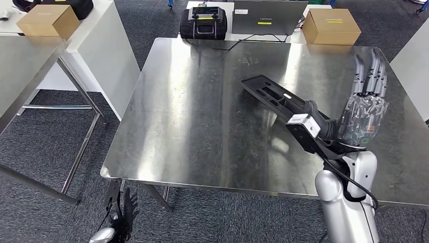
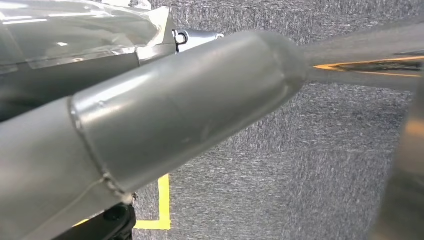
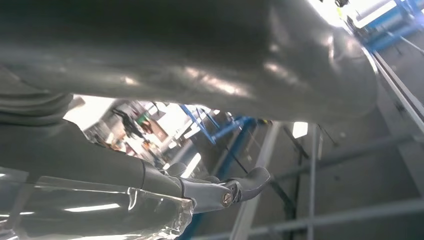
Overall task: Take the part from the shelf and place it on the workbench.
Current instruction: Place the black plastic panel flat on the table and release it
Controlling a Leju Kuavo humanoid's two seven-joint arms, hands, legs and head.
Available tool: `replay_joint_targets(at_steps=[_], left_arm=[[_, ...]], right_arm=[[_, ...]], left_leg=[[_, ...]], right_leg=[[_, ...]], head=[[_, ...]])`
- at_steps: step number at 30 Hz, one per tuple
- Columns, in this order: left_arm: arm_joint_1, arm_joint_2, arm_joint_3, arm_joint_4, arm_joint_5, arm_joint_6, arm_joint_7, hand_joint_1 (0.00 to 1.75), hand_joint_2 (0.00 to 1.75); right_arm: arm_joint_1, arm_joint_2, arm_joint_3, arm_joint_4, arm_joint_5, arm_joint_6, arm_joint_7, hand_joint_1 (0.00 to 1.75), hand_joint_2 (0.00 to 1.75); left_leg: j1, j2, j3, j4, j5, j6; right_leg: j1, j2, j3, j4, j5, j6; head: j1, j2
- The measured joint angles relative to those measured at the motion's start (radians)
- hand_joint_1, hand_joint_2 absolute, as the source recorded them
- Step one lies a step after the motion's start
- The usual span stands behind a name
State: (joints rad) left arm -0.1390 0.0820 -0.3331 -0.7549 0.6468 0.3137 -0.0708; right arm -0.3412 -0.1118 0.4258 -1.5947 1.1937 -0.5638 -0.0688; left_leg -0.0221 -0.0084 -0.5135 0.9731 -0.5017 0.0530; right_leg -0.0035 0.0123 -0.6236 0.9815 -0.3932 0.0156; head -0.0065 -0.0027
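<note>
The long black plastic part lies slanted over the right side of the steel workbench. Its far tip is down near the tabletop, and its near end also lies down on the table, behind my right hand. That hand is open and empty, its thumb in front of the part, and the other fingers point straight up, clear of it. My left hand hangs below the workbench's front left corner with its fingers loose and nothing in them. Its thick grey thumb hangs over the carpet.
Behind the workbench a white table carries a black controller case, a grey laptop and a cardboard box. Another box sits on a white table at the far left, beside a second steel table. Yellow floor tape marks the grey carpet.
</note>
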Motion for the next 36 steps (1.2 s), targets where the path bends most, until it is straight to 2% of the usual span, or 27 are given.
replay_joint_targets(at_steps=[6, 10, 12, 14, 16, 17, 18, 19, 21, 22, 23, 25, 26, 28, 29, 31, 32, 33, 34, 36], left_arm=[[0.002, -0.010, 0.022, -0.008, -0.011, -0.006, 0.007, 0.00, 0.00], [0.002, -0.019, 0.036, -0.008, -0.026, -0.013, 0.012, 0.00, 0.00], [0.001, -0.026, 0.041, -0.011, -0.032, -0.015, 0.013, 0.00, 0.00], [-0.001, -0.034, 0.045, -0.013, -0.039, -0.017, 0.015, 0.00, 0.00], [-0.002, -0.042, 0.050, -0.014, -0.050, -0.020, 0.019, 0.00, 0.00], [-0.001, -0.047, 0.054, -0.014, -0.056, -0.022, 0.021, 0.00, 0.00], [-0.001, -0.052, 0.057, -0.014, -0.061, -0.025, 0.022, 0.00, 0.00], [-0.001, -0.055, 0.060, -0.014, -0.066, -0.028, 0.023, 0.00, 0.00], [-0.001, -0.061, 0.066, -0.014, -0.075, -0.034, 0.023, 0.00, 0.00], [-0.001, -0.063, 0.070, -0.014, -0.079, -0.035, 0.023, 0.00, 0.00], [-0.001, -0.064, 0.074, -0.014, -0.081, -0.036, 0.023, 0.00, 0.00], [0.000, -0.066, 0.081, -0.014, -0.083, -0.037, 0.022, 0.00, 0.00], [0.000, -0.067, 0.084, -0.014, -0.084, -0.037, 0.022, 0.00, 0.00], [0.001, -0.067, 0.089, -0.014, -0.087, -0.038, 0.023, 0.00, 0.00], [0.001, -0.067, 0.090, -0.014, -0.089, -0.040, 0.023, 0.00, 0.00], [0.002, -0.069, 0.091, -0.013, -0.096, -0.045, 0.024, 0.00, 0.00], [0.002, -0.070, 0.091, -0.013, -0.100, -0.048, 0.024, 0.00, 0.00], [0.003, -0.070, 0.093, -0.013, -0.104, -0.050, 0.024, 0.00, 0.00], [0.002, -0.071, 0.095, -0.013, -0.109, -0.053, 0.024, 0.00, 0.00], [0.002, -0.071, 0.104, -0.013, -0.119, -0.058, 0.024, 0.00, 0.00]], right_arm=[[0.045, -0.017, 0.004, -0.102, 0.005, -0.008, -0.001, 0.00, 0.00], [0.085, -0.024, 0.004, -0.160, 0.010, -0.022, -0.010, 0.00, 0.00], [0.097, -0.028, 0.002, -0.190, 0.010, -0.023, -0.014, 0.00, 0.00], [0.102, -0.034, -0.002, -0.209, 0.008, -0.023, -0.018, 0.00, 0.00], [0.109, -0.038, -0.005, -0.218, 0.004, -0.022, -0.024, 0.00, 0.00], [0.113, -0.040, -0.006, -0.220, 0.001, -0.021, -0.028, 0.00, 0.00], [0.116, -0.041, -0.007, -0.223, -0.002, -0.020, -0.033, 0.00, 0.00], [0.117, -0.042, -0.008, -0.227, -0.004, -0.019, -0.036, 0.00, 0.00], [0.117, -0.043, -0.009, -0.236, -0.006, -0.015, -0.042, 0.00, 0.00], [0.117, -0.044, -0.009, -0.240, -0.007, -0.013, -0.046, 0.00, 0.00], [0.118, -0.044, -0.010, -0.244, -0.008, -0.011, -0.048, 0.00, 0.00], [0.121, -0.045, -0.010, -0.249, -0.011, -0.008, -0.051, 0.00, 0.00], [0.122, -0.045, -0.011, -0.252, -0.013, -0.008, -0.051, 0.00, 0.00], [0.121, -0.045, -0.010, -0.257, -0.014, -0.006, -0.052, 0.00, 0.00], [0.120, -0.045, -0.010, -0.259, -0.015, -0.005, -0.052, 0.00, 0.00], [0.119, -0.045, -0.010, -0.260, -0.020, -0.002, -0.054, 0.00, 0.00], [0.118, -0.045, -0.010, -0.260, -0.022, -0.001, -0.055, 0.00, 0.00], [0.119, -0.045, -0.010, -0.260, -0.025, 0.001, -0.057, 0.00, 0.00], [0.118, -0.044, -0.010, -0.261, -0.028, 0.003, -0.059, 0.00, 0.00], [0.118, -0.044, -0.011, -0.262, -0.033, 0.007, -0.065, 0.00, 0.00]], left_leg=[[-0.002, 0.000, 0.000, 0.003, -0.001, 0.003], [-0.005, -0.001, -0.002, 0.005, 0.001, 0.016], [0.002, 0.002, 0.011, -0.021, 0.017, 0.026], [0.011, 0.007, 0.026, -0.046, 0.032, 0.033], [0.012, 0.010, 0.029, -0.049, 0.034, 0.034], [0.013, 0.011, 0.029, -0.048, 0.033, 0.032], [0.016, 0.011, 0.031, -0.047, 0.030, 0.028], [0.020, 0.010, 0.032, -0.045, 0.026, 0.022], [0.029, 0.009, 0.032, -0.029, 0.009, 0.003], [0.030, 0.007, 0.025, -0.017, 0.000, -0.007], [0.029, 0.005, 0.019, -0.005, -0.010, -0.017], [0.025, 0.001, 0.007, 0.014, -0.023, -0.029], [0.027, 0.000, 0.006, 0.020, -0.028, -0.034], [0.032, 0.002, -0.006, 0.050, -0.055, -0.041], [0.034, 0.004, -0.026, 0.092, -0.082, -0.045], [0.034, 0.005, -0.087, 0.217, -0.144, -0.050], [0.033, 0.005, -0.115, 0.271, -0.161, -0.050], [0.033, 0.005, -0.131, 0.298, -0.160, -0.047], [0.032, 0.005, -0.129, 0.289, -0.139, -0.041], [0.025, 0.003, -0.080, 0.180, -0.066, -0.018]], right_leg=[[-0.003, 0.000, 0.000, -0.001, 0.001, 0.001], [-0.007, 0.000, 0.001, -0.006, 0.006, 0.009], [-0.004, 0.000, -0.003, -0.004, 0.002, 0.015], [-0.002, -0.001, -0.035, 0.062, -0.033, 0.014], [-0.009, -0.002, -0.096, 0.194, -0.081, 0.013], [-0.014, -0.002, -0.122, 0.245, -0.092, 0.019], [-0.020, -0.003, -0.132, 0.264, -0.088, 0.029], [-0.026, -0.004, -0.122, 0.242, -0.068, 0.044], [-0.040, -0.013, -0.060, 0.116, -0.017, 0.076], [-0.040, -0.015, -0.032, 0.068, -0.002, 0.084], [-0.042, -0.016, -0.015, 0.039, 0.000, 0.085], [-0.040, -0.011, -0.013, 0.044, -0.017, 0.066], [-0.045, -0.011, -0.015, 0.046, -0.024, 0.055], [-0.045, -0.011, -0.016, 0.048, -0.030, 0.037], [-0.045, -0.012, -0.016, 0.048, -0.030, 0.031], [-0.039, -0.013, -0.018, 0.048, -0.028, 0.025], [-0.035, -0.013, -0.020, 0.048, -0.027, 0.023], [-0.031, -0.013, -0.021, 0.048, -0.026, 0.021], [-0.027, -0.012, -0.021, 0.048, -0.025, 0.019], [-0.021, -0.011, -0.020, 0.048, -0.023, 0.016]], head=[[0.000, 0.000], [-0.001, 0.000], [0.000, 0.000], [0.003, 0.000], [0.005, 0.000], [0.004, 0.000], [0.004, 0.000], [0.004, 0.000], [0.006, 0.000], [0.009, 0.000], [0.011, 0.000], [0.009, 0.000], [0.006, 0.000], [0.001, 0.000], [0.000, 0.000], [-0.001, 0.000], [-0.001, 0.000], [-0.001, 0.000], [-0.001, 0.000], [-0.001, 0.000]])
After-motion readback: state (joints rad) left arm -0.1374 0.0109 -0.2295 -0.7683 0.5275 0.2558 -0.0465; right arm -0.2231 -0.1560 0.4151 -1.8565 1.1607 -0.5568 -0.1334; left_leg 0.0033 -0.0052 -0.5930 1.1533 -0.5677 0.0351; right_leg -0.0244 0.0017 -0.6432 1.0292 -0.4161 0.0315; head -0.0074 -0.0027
